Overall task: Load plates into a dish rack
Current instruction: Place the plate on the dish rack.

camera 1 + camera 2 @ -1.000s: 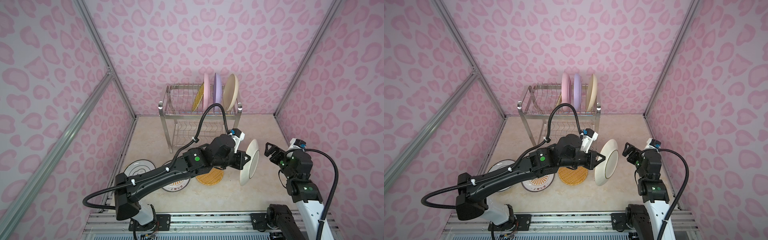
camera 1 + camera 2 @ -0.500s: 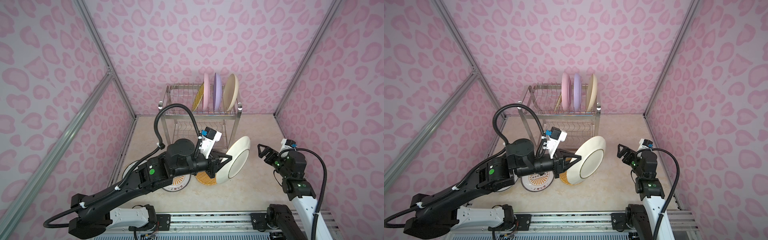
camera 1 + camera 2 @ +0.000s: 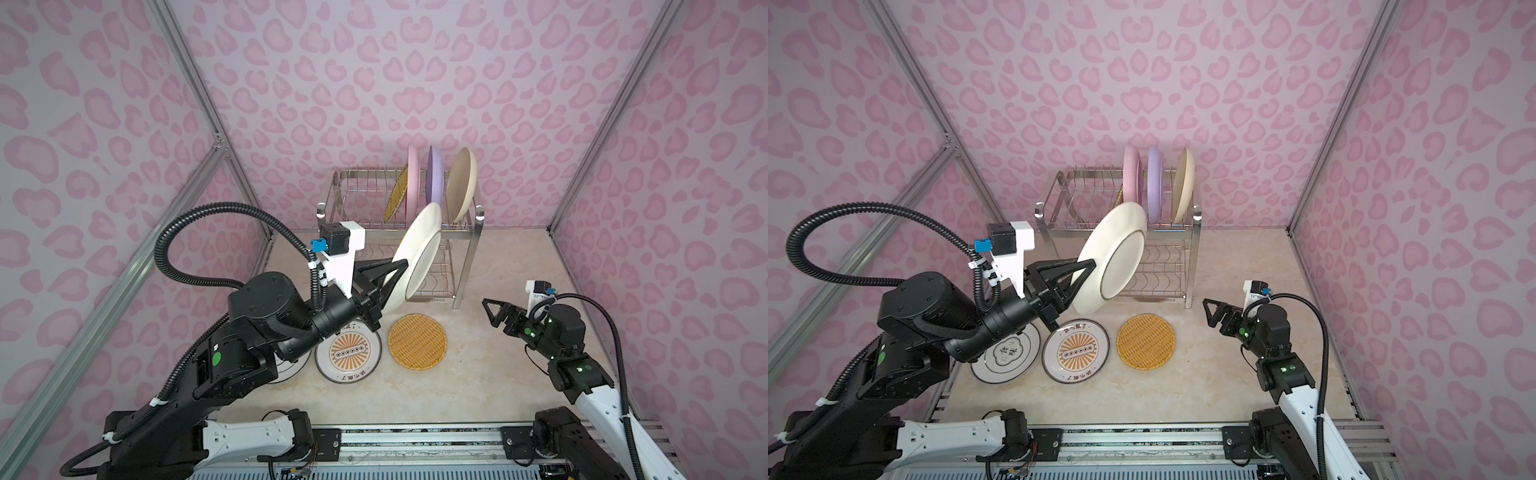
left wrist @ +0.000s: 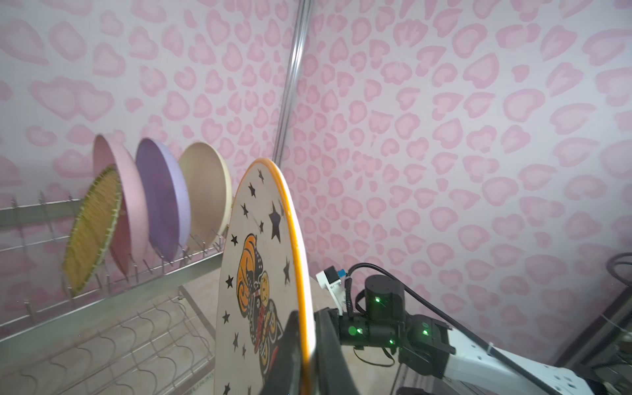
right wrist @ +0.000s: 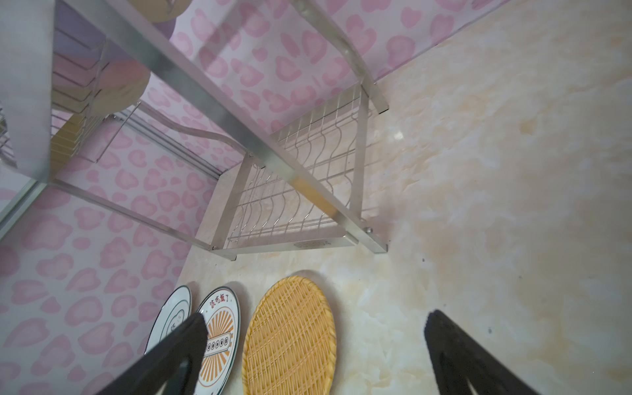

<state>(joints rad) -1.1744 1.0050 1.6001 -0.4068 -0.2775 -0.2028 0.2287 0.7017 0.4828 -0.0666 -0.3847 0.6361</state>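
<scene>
The left gripper point(image 3: 398, 267) is clamped tight on the lower edge of a white plate point(image 3: 419, 253), holding it on edge in the air in front of the dish rack point(image 3: 467, 266), tilted, with its upper rim about level with the top tier. Both top views show only this plate's plain pale back, with a thin dark foot ring clear in a top view point(image 3: 1117, 253). The left wrist view shows its face point(image 4: 260, 256) instead: black stars, an orange rim and an orange-and-black figure, with the black fingers point(image 4: 290, 345) pinching either side of the rim. Four plates stand on edge at the right end of the top tier: a yellow woven plate point(image 3: 397, 195), a pink plate point(image 3: 412, 183), a lilac plate point(image 3: 435, 183) and a cream plate point(image 3: 461, 187). The pink plate hides most of the woven one in a top view, while the left wrist view shows all four in a row. On the table point(image 3: 519, 257) in front of the rack lie a second woven plate point(image 3: 417, 341), a sunburst plate point(image 3: 348, 352) and a dark-rimmed plate point(image 3: 1005, 353). The left arm covers most of the last one in a top view. The right gripper point(image 3: 492, 309) hangs empty, low over the table to the right, well apart from the plates, with its jaws spread wide. Its wrist view looks between the two black fingers point(image 5: 191, 331) at the flat plates and up through the rack's underside point(image 5: 273, 154).
</scene>
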